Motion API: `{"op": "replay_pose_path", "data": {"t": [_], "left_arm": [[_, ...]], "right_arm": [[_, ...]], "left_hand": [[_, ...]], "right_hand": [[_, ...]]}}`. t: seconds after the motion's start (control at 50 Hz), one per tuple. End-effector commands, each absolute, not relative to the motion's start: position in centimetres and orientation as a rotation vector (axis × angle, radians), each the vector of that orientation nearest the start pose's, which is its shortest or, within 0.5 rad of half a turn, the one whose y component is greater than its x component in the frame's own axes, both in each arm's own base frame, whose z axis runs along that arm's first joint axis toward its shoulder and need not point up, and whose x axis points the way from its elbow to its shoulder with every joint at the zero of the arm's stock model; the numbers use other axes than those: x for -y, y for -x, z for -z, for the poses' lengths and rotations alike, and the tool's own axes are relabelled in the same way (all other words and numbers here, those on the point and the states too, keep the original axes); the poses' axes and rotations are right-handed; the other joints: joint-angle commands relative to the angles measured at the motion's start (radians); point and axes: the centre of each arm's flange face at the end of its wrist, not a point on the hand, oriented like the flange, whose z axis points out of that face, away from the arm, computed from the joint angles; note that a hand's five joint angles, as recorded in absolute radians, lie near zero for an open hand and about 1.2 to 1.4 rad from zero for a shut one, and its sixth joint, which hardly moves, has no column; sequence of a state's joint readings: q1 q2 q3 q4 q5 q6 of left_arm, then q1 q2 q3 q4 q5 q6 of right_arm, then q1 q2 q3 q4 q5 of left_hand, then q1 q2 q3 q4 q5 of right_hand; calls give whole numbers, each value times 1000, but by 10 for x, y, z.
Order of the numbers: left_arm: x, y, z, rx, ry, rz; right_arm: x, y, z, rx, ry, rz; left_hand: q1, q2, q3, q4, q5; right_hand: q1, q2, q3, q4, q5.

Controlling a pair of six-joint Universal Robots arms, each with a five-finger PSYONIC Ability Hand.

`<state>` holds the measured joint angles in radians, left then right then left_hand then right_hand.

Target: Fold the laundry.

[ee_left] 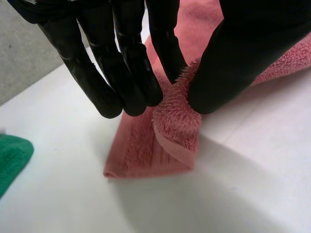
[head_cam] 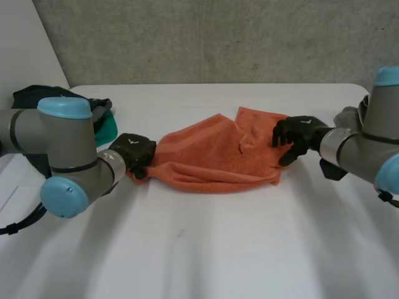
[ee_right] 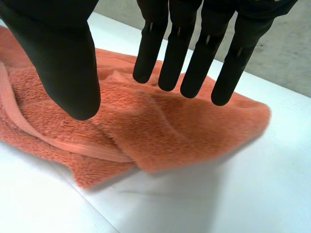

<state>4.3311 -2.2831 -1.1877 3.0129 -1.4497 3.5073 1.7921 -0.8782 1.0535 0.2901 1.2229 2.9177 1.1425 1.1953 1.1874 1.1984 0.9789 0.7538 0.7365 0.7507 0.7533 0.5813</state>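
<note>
An orange towel (head_cam: 212,156) lies rumpled across the middle of the white table (head_cam: 199,255), spread wide from left to right but bunched, with a loose flap turned up at its upper right corner. It is not flat enough to fold yet, which likely explains why a hand works each end.

The left hand (head_cam: 132,149), at the centre left of the head view, is closed on the towel's left end. Its wrist view shows a ridge of the terry cloth pinched between the thumb (ee_left: 233,63) and the nearest of the fingers (ee_left: 165,48), with the hemmed corner hanging just below the fingertips onto the table. This grip looks meant to anchor or draw that end out.

The right hand (head_cam: 296,134), at the centre right, is over the towel's upper right corner. Its fingers are straight and spread, the thumb stands well apart, and it holds nothing. It seems poised to press down or take hold of the raised flap.

A green cloth (head_cam: 107,128) and a dark cloth (head_cam: 37,93) wait in the upper left, apart from the towel, probably next in line.
</note>
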Motion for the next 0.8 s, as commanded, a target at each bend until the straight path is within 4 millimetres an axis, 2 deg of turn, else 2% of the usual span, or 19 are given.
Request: {"op": "replay_pose_path", "data": {"t": [0.02,0.16,0.24,0.34,0.42,0.52,0.7,0.76,0.8], "left_arm": [[322,279,-166,-2484,-1086,1797],[318,278,-176,-2463,-1088,1836],[318,278,-176,-2462,-1091,1839],[318,278,-173,-2468,-1092,1831],[318,277,-174,-2467,-1087,1832],[322,271,-178,-2466,-1060,1841],[327,265,-183,-2458,-1035,1854],[328,263,-183,-2457,-1026,1855],[328,261,-186,-2452,-1020,1860]], "right_arm": [[358,-228,-192,-2349,937,1555],[346,-221,-172,-2402,1041,1509],[346,-224,-162,-2380,1050,1518],[360,-237,-148,-2285,1063,1640],[375,-248,-139,-2215,1063,1739],[385,-260,-125,-2167,1085,1758],[401,-282,-110,-2071,1126,1788],[406,-286,-110,-2056,1133,1813],[409,-286,-117,-2050,1136,1836]], "left_hand": [[254,201,209,198,243],[254,201,209,198,243],[254,201,209,198,243],[254,201,209,198,243],[254,201,209,198,243],[254,201,209,198,243],[254,201,209,198,243],[254,201,209,198,243],[254,201,209,198,243]], "right_hand": [[178,195,181,179,176],[219,237,222,220,217],[105,122,108,106,103],[-112,-95,-109,-112,-114],[-110,-92,-106,-109,-112],[-98,-81,-95,-97,-100],[169,186,172,170,167],[596,614,599,597,594],[642,660,646,643,640]]}}
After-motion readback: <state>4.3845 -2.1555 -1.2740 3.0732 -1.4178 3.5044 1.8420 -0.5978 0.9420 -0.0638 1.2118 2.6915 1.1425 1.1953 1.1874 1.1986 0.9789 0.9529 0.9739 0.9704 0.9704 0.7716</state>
